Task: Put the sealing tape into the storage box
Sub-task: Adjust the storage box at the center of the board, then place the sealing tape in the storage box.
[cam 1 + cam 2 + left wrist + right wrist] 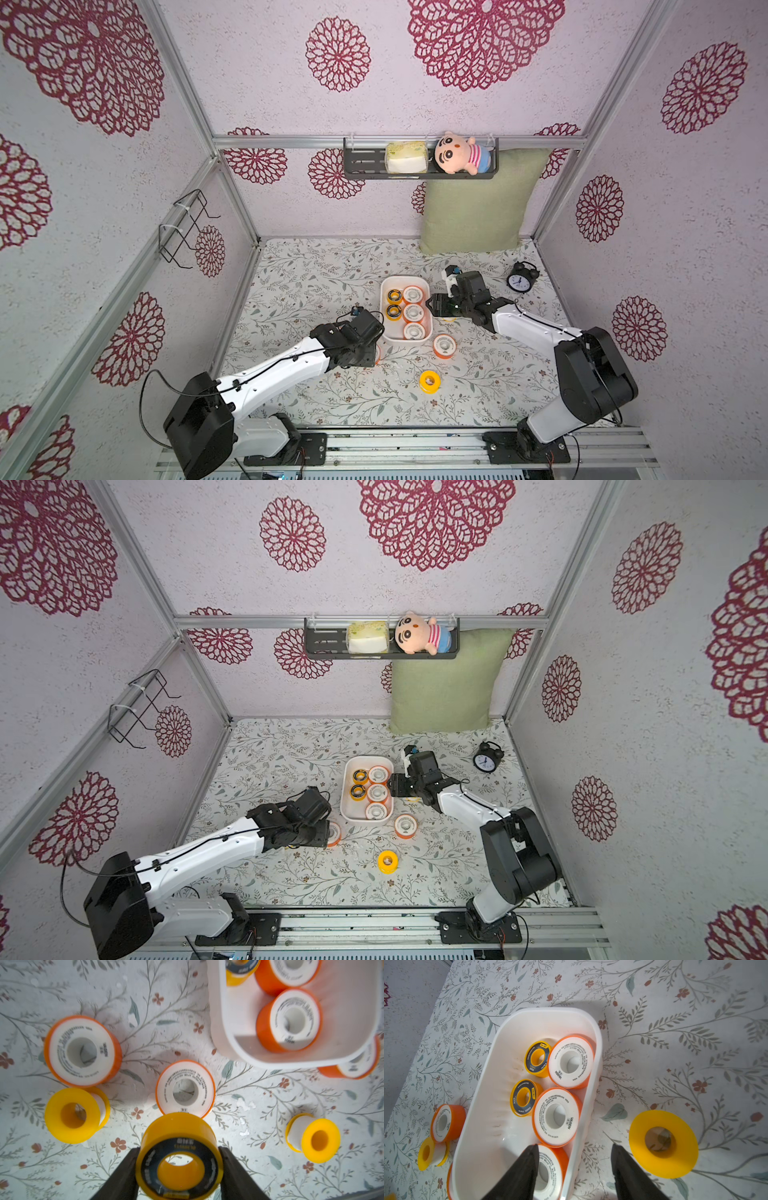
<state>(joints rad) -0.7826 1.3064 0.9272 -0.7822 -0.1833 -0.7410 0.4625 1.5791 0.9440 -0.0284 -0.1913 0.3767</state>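
Note:
The white storage box point(388, 286) lies mid-table and holds several spools of sealing tape, orange point(413, 312) and yellow with black rings point(393, 311). My left gripper point(178, 1149) is shut on a yellow spool with a black ring face point(178, 1132), just above the table, near the box's near-left corner point(216, 1022). Loose orange point(82, 1051) and plain yellow point(72, 1114) spools lie beneath it. My right gripper point(574, 1159) is open and hangs over the box's right wall point(589, 1105), holding nothing. A plain yellow spool point(662, 1142) lies beside it.
An orange spool point(444, 345) and a yellow spool point(429, 381) lie in front of the box. A black alarm clock point(522, 279) stands at the back right. A green pillow point(478, 203) leans on the back wall under a black shelf point(361, 164).

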